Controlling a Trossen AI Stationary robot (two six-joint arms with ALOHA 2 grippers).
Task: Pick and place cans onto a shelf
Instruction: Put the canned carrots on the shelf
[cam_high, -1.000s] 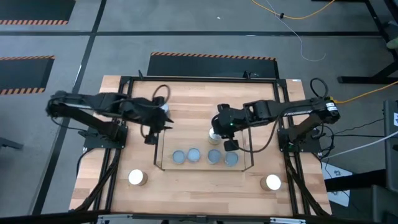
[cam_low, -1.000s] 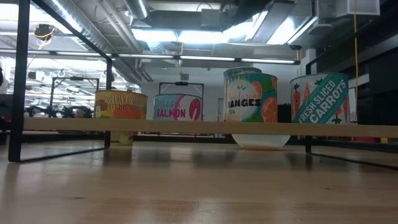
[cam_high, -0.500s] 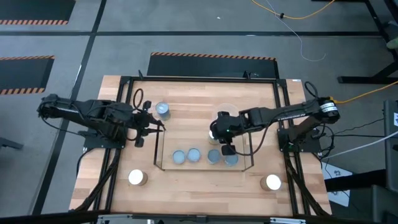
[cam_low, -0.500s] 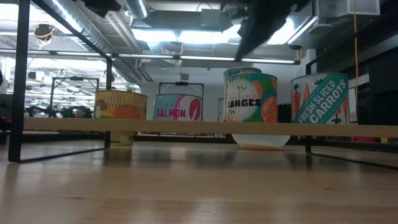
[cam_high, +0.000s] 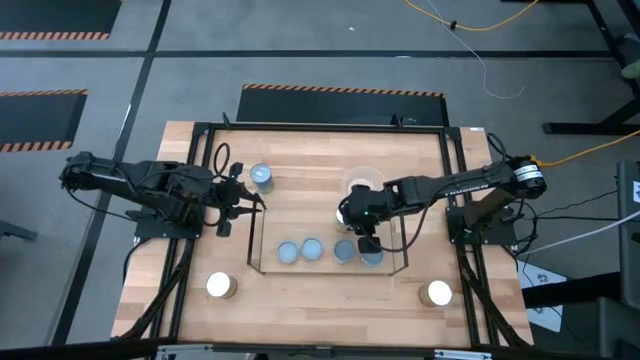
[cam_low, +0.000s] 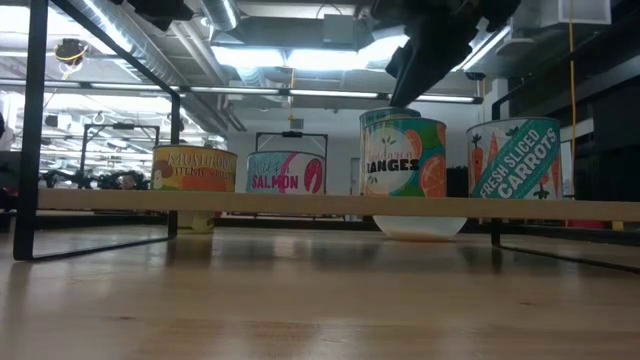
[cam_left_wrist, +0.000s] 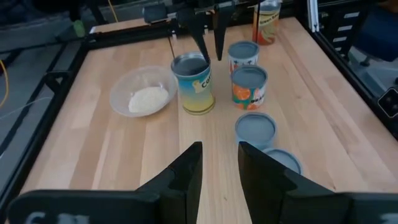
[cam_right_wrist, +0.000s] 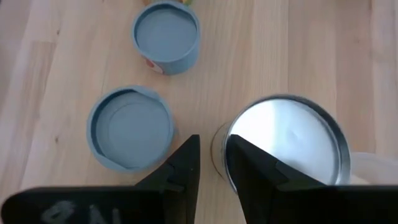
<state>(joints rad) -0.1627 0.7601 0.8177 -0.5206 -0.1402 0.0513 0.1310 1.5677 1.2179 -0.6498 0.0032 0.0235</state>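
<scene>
Four cans stand on the see-through shelf (cam_high: 400, 272); their blue tops (cam_high: 311, 248) show from above. A yellow-and-blue can with a silver top (cam_left_wrist: 193, 84) also stands on the shelf, near its far edge. My right gripper (cam_left_wrist: 209, 53) hangs over it, fingers pointing down and close together, clear of the can's top (cam_right_wrist: 283, 140). Another can (cam_high: 262, 177) stands at the shelf's far left corner. My left gripper (cam_high: 255, 203) is part open and empty, level, to the left of the shelf. Two more cans (cam_high: 220, 286) (cam_high: 438, 293) stand near the table's front edge.
A clear round dish (cam_left_wrist: 143, 99) with pale contents stands on the table beside the silver-topped can, toward the far edge. The black frame (cam_high: 200, 130) edges the table. In the low view my right gripper (cam_low: 415, 80) shows above the oranges can (cam_low: 403, 155).
My left gripper has drawn back toward the table's left edge, away from the can at the shelf's far left corner, and then kept still. My right gripper has come down over the silver-topped can and shifted slightly toward the near edge.
</scene>
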